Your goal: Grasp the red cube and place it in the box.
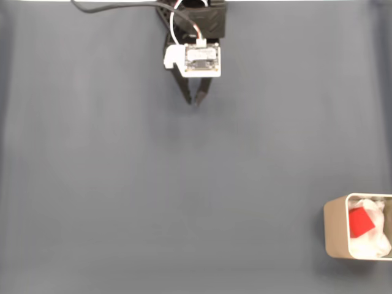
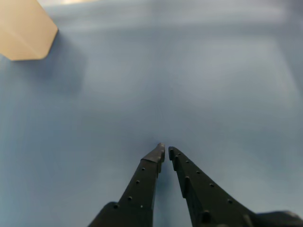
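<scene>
The red cube (image 1: pixel 360 222) lies inside the beige box (image 1: pixel 335 228) at the lower right edge of the fixed view, resting on crumpled white material. The box's beige wall (image 2: pixel 22 28) also shows in the top left corner of the wrist view. My gripper (image 1: pixel 195 101) hangs at the top centre of the fixed view, far from the box, pointing down at the blue-grey table. In the wrist view the two black fingers of the gripper (image 2: pixel 165 150) nearly meet at their tips, shut with nothing between them.
The blue-grey table (image 1: pixel 153 196) spreads flat between the arm and the box. Black and white cables (image 1: pixel 122 8) run along the top edge beside the arm's base.
</scene>
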`<state>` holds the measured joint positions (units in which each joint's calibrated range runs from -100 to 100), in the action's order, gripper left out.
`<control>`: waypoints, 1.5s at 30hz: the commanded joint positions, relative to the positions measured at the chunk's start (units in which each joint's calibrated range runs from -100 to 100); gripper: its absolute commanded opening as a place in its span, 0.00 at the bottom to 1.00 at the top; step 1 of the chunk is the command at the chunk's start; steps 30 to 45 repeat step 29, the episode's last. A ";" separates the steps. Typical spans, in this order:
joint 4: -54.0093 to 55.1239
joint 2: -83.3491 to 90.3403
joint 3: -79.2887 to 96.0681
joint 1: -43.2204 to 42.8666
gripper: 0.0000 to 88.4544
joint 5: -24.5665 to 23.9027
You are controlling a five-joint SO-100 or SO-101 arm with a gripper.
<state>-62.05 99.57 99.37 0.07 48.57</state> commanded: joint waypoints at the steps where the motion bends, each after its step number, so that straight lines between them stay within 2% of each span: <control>1: -6.39 0.35 0.45 -0.22 0.00 0.20; 10: -13.85 0.35 0.45 -0.29 0.00 0.78; 45: -13.85 0.35 0.45 0.07 0.00 0.44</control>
